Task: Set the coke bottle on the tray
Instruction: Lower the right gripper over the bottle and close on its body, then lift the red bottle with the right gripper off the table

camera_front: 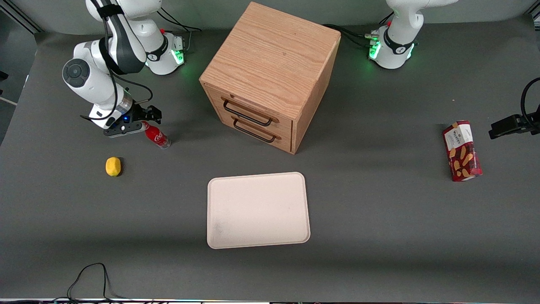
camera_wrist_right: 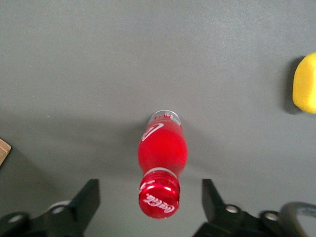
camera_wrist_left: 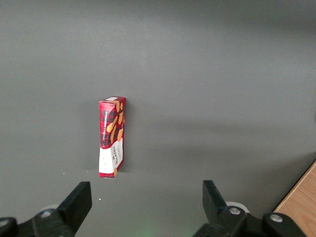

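Above the coke bottle (camera_wrist_right: 162,157), the end effector (camera_wrist_right: 148,197) hangs spread apart, seemingly not touching it.

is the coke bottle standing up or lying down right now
Standing upright. The coke bottle rests its clear base on the table, red cap toward the wrist camera, between the open fingers of the tool, which do not touch it.

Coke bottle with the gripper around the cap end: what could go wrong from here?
1. The gripper is open, fingers wide of the coke bottle's cap. Closing only on the cap, with the body hanging out ahead, may let the bottle pivot or slip.
2. In the front view the bottle stands upright, so it could tip if nudged.
3. The tray is well away, nearer the front camera, so a weak grip risks a drop mid-carry.
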{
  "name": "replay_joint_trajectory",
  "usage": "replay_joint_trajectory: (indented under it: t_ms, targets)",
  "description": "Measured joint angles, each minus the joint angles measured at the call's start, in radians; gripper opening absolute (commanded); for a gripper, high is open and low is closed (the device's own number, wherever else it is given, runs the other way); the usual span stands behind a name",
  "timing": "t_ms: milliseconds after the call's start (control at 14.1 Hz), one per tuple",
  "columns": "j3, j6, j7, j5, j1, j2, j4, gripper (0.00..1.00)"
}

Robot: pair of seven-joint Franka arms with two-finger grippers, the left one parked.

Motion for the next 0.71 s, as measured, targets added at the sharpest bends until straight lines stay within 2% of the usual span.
replay_joint_trajectory:
  t_ms: [71,142,708]
  targets:
    - [-0.001,0.000,-0.002,0.000,-0.001,0.000,-0.001,0.07]
    - [-0.001,0.000,-0.004,0.000,-0.001,0.000,-0.001,0.00]
    - [-0.014,0.001,-0.005,-0.002,-0.002,0.000,-0.001,0.00]
